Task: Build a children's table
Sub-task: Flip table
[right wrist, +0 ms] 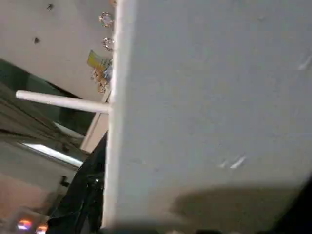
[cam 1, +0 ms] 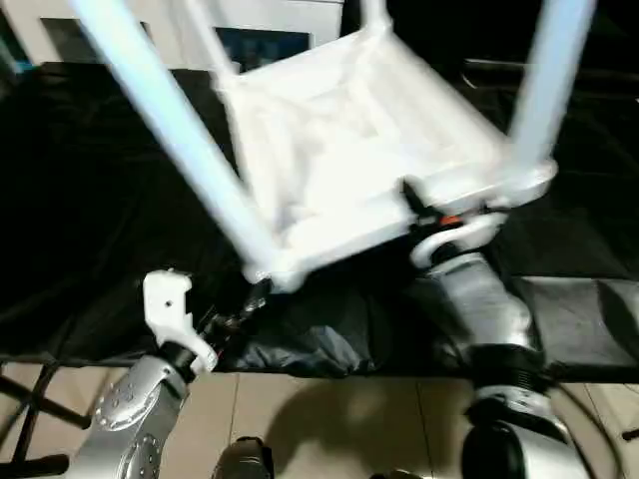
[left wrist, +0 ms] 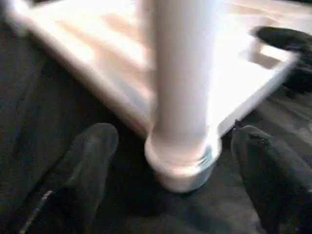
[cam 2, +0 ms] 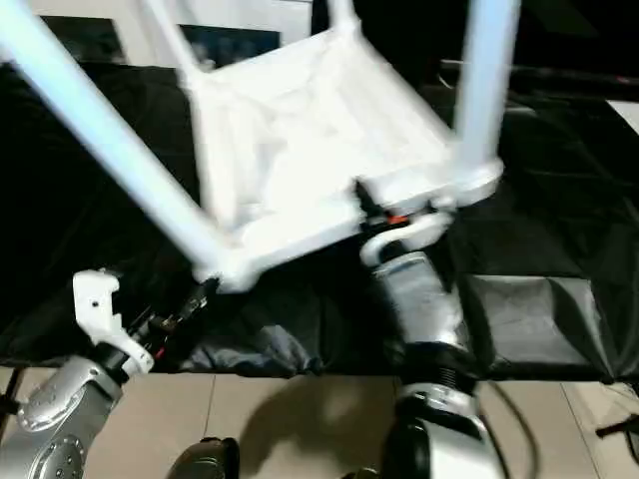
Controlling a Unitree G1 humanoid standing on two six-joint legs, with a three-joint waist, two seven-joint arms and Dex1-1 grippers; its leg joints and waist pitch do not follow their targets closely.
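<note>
While tabletop (cam 1: 349,150) tilts legs-up, right gripper (cam 1: 424,208) reaches up, clamped on its near edge; left gripper (left wrist: 170,190) spread wide, flanking corner leg (left wrist: 180,97).

Legs (cam 1: 165,125) blurred, cut off at top; tabletop (cam 1: 349,140) smeared.
</note>
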